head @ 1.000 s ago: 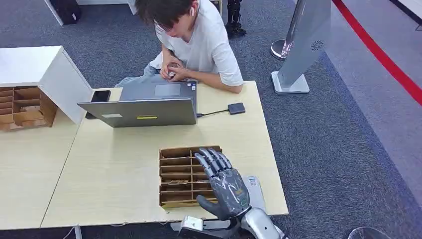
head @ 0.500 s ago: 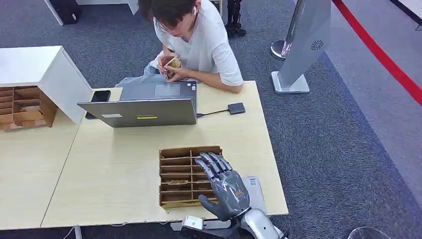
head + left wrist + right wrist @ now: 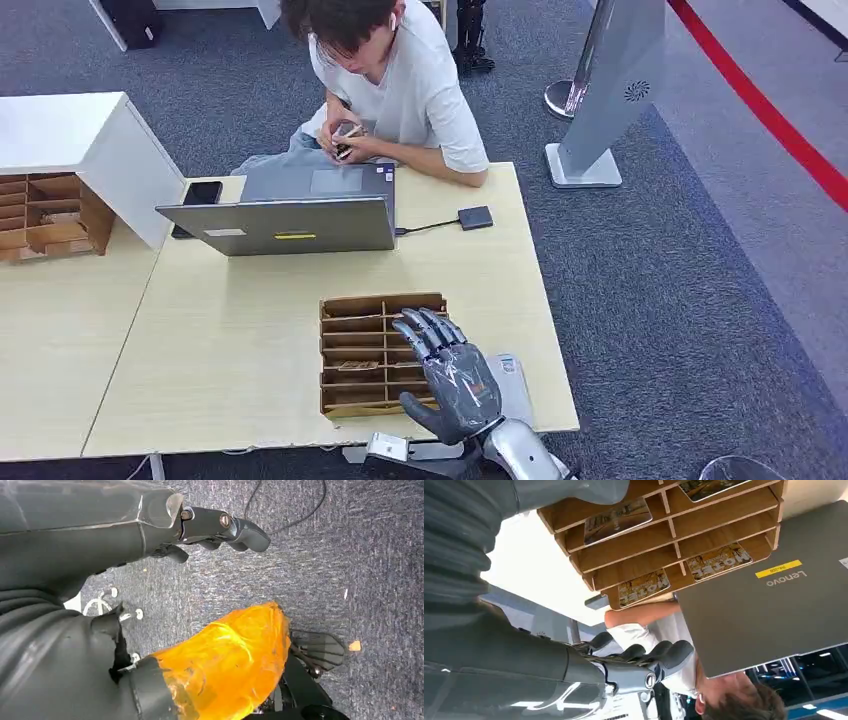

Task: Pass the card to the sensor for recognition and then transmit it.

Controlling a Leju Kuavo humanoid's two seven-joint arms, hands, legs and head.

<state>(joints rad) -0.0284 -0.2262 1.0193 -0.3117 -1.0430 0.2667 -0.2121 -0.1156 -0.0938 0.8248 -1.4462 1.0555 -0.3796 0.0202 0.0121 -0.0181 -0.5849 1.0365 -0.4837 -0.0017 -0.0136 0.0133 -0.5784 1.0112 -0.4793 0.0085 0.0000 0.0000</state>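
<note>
The right hand [image 3: 455,380] is hovering palm-down over the wooden card rack [image 3: 362,355] on the counter [image 3: 240,330], fingers extended and slightly apart, holding nothing. Cards [image 3: 719,561] are lying in the rack's slots. The left hand [image 3: 210,527] is hanging above the carpet, fingers extended, empty.
</note>
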